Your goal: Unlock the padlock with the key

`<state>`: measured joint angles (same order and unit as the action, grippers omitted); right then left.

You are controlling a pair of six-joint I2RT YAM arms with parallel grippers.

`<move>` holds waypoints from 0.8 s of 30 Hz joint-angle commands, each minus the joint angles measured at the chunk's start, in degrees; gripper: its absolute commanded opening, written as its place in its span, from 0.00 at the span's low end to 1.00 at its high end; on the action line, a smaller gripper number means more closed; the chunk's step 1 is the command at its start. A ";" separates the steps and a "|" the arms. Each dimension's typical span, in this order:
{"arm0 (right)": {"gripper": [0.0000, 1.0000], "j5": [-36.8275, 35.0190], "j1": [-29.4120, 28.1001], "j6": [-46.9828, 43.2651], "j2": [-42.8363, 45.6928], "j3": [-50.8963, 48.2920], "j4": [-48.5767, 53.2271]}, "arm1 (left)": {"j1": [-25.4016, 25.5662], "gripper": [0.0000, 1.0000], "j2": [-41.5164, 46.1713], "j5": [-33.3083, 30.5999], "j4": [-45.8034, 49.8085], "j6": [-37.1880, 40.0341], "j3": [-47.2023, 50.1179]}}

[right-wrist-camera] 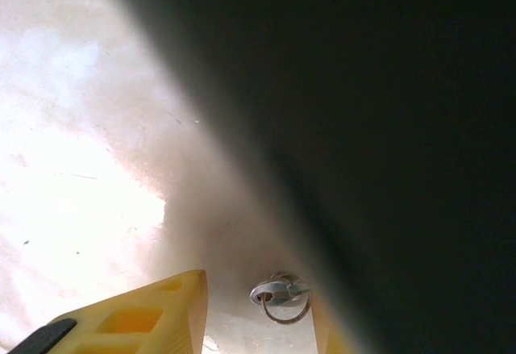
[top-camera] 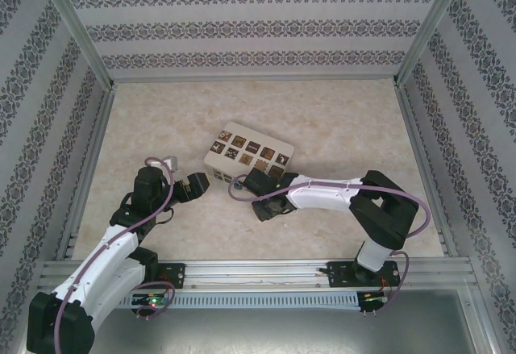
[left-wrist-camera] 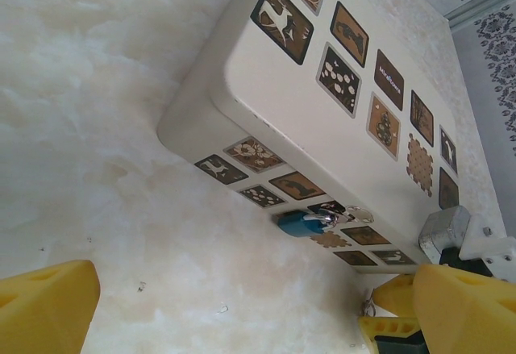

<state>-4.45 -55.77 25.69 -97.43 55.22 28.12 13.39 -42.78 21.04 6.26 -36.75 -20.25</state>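
Two jaws of the right gripper [right-wrist-camera: 258, 297] are straddling the key [right-wrist-camera: 280, 293], lower centre, unclamped; left gripper [left-wrist-camera: 254, 314] is gaping. Padlock [left-wrist-camera: 301, 223] is lying against the box [left-wrist-camera: 322, 104]; an off-centre pinch could flick the key away.

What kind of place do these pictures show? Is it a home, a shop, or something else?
Probably a small robot test booth, not a home. Papered walls on a metal frame close in a table, and a left arm and a right arm are bolted at its near edge.
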 commanded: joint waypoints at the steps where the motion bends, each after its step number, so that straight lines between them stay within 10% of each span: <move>1: 0.38 -1.09 -0.41 -1.30 -1.54 0.97 2.42 | -0.20 0.99 -0.19 -0.46 0.99 -0.25 -0.13; 24: 0.38 -9.47 -3.98 -5.40 3.01 2.84 6.67 | -0.20 0.99 0.90 -1.43 3.11 0.46 -1.41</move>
<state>-10.57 -58.98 21.56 -96.31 56.21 32.38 13.39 -43.03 20.58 7.05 -36.73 -20.25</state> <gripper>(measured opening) 0.378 0.993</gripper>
